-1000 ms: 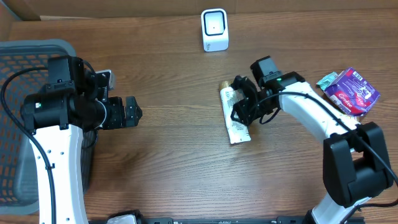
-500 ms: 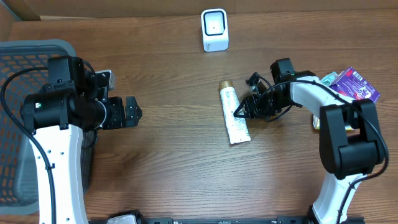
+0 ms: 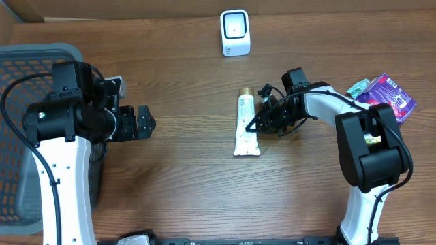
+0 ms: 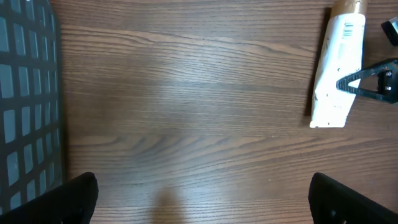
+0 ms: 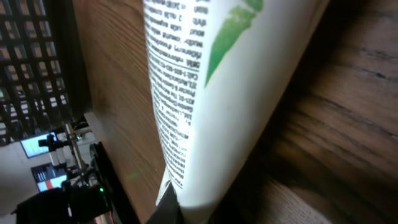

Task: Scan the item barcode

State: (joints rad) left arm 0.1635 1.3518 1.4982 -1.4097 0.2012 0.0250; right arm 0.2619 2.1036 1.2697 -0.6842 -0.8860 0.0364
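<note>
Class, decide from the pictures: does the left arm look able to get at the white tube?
Probably yes: the open left gripper faces the tube across bare table; only the shut right gripper sits at its far side.

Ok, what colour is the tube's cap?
Gold-brown cap on a white tube; the left wrist view shows it best.

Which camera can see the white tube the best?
The overhead view: it shows the whole white tube, cap to flat end. The left wrist view has it in the top right corner, its cap partly cut off by the edge. The right wrist view is too close: only small print and a green mark show.
</note>
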